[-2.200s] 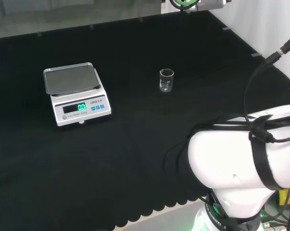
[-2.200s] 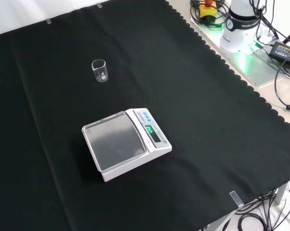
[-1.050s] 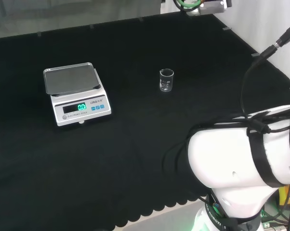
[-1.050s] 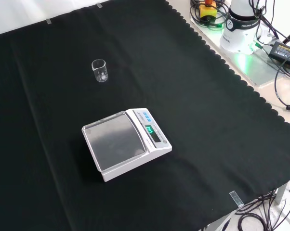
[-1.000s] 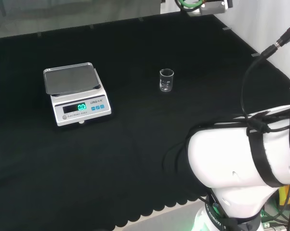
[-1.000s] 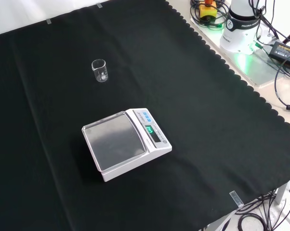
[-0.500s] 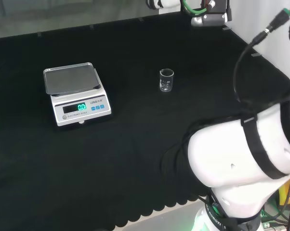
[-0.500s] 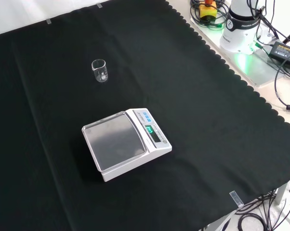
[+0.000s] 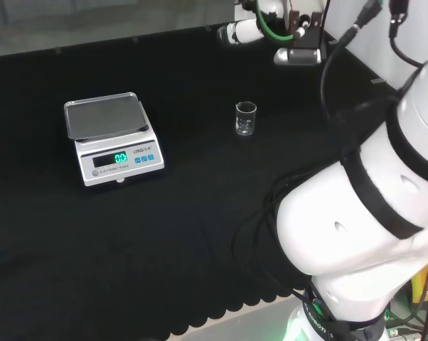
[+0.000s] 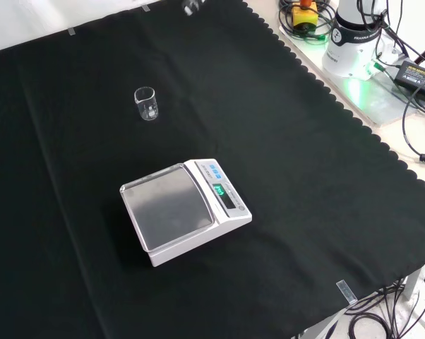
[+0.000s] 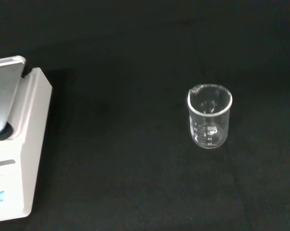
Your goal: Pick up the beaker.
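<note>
Centre-right of the head view: small clear glass beaker (image 9: 246, 118) upright on the black-cloth bench (image 9: 200, 213), nothing touching it. Hand (image 9: 241, 32) above it at frame top, well apart; fingers' state: cannot tell.

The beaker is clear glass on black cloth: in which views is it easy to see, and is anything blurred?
Wrist view: the beaker is sharp, its rim bright. Head view: it looks faint. Front view: the hand is blurred at the top edge.

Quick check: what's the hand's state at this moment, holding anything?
Hand: holds nothing; open or shut cannot be told. Beaker stands alone on the cloth.
</note>
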`<state>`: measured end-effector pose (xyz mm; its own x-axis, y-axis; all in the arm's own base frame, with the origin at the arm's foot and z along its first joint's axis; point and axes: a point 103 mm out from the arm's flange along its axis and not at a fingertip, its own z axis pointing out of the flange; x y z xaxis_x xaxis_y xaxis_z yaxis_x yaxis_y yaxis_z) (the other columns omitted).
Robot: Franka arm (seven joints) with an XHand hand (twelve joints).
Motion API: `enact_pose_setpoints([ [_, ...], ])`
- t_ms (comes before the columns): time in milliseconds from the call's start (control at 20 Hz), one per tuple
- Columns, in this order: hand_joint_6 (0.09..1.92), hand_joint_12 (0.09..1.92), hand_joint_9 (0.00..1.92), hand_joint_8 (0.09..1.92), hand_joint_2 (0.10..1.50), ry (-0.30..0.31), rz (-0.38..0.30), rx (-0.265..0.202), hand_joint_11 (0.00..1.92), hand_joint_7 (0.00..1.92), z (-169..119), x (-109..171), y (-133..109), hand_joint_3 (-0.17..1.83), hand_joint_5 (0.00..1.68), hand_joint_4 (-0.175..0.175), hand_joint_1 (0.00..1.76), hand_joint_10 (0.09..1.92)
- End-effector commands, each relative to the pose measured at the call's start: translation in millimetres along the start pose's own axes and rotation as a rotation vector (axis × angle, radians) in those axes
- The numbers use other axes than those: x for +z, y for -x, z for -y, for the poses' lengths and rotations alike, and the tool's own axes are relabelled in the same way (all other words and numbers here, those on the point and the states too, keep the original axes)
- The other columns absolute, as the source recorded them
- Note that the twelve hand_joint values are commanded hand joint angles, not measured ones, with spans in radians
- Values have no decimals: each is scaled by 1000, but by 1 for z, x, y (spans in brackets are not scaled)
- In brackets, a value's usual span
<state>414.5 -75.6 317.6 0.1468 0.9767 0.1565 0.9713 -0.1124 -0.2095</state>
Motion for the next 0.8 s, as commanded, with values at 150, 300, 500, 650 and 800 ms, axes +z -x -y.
enact_pose_setpoints([
  [150, 87, 1243, 0, 365, 908, -34, -83, 34, 0, 0, -70, 53, 29, 205, 0, -66, 213, 372],
  [300, 87, 1244, 0, 373, 910, -62, -99, 46, 0, 0, -84, 68, 36, 201, 0, -66, 216, 382],
  [500, 87, 1247, 0, 389, 916, -82, -124, 62, 0, 0, -102, 86, 45, 193, 0, -67, 221, 404],
  [650, 87, 1249, 0, 400, 920, -103, -136, 69, 0, 0, -115, 99, 49, 187, 0, -67, 228, 419],
  [800, 87, 1251, 0, 410, 924, -119, -149, 73, 0, 0, -124, 111, 54, 183, 1, -68, 233, 432],
])
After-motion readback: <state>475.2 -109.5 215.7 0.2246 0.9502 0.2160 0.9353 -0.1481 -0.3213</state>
